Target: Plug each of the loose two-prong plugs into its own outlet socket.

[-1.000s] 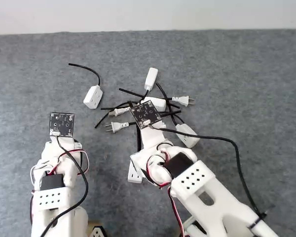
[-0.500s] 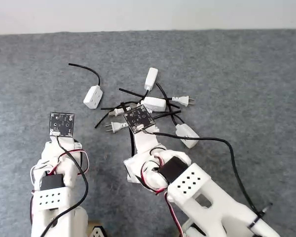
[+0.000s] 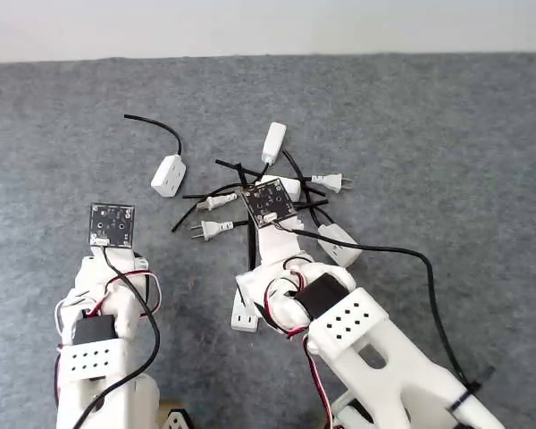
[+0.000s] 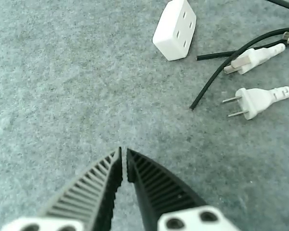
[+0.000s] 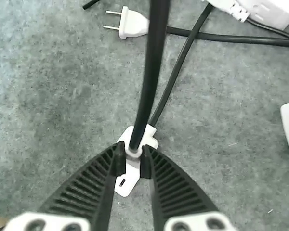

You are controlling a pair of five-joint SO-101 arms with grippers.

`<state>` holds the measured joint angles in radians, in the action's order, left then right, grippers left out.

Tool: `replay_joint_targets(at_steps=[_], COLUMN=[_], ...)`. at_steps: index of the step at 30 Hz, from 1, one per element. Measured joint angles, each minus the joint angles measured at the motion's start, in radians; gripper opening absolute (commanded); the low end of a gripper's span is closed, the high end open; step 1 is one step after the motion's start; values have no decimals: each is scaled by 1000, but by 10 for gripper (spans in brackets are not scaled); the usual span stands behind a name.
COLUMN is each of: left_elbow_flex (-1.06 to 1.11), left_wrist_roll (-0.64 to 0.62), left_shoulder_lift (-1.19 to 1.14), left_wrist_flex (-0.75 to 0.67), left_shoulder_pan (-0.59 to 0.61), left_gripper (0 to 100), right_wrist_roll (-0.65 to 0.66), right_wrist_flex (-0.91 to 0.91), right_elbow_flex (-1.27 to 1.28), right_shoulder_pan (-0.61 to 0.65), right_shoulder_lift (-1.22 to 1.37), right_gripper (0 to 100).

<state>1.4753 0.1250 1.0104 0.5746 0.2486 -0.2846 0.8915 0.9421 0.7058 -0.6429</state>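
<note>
The table cover (image 3: pixel 447 134) is grey cloth, a felt-like carpet that is matt and rough with a mottled nap. The plug (image 4: pixel 257 99) is smooth white plastic with a faint sheen, and its two prongs are bare bright metal. The socket block (image 4: pixel 175 30) is the same white plastic, glossier on its flat face. The cord (image 5: pixel 151 62) has a smooth black rubbery jacket with a soft shine. The cord-end socket (image 5: pixel 126 183) is white moulded plastic. The left gripper (image 4: pixel 124 153) and right gripper (image 5: pixel 131 149) have matt black plastic fingers — ribbed — on white plastic mounts.
</note>
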Motion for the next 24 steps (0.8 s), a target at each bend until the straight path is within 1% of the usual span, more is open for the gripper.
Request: replay_joint_targets(at_steps=[9, 19, 24], left_elbow_flex=[0, 0, 0], left_wrist_roll=[0, 0, 0], left_shoulder_lift=[0, 0, 0], left_wrist_flex=[0, 0, 0], left_shoulder_pan=[0, 0, 0], left_gripper=[13, 13, 13], right_wrist_roll=[-35, -40, -40], right_wrist_flex=[-37, -51, -57], right_elbow_flex=[0, 17, 25], right_shoulder_pan=[2, 17, -8], right_shoulder_lift=[6, 8, 9], right_gripper=[9, 8, 8])
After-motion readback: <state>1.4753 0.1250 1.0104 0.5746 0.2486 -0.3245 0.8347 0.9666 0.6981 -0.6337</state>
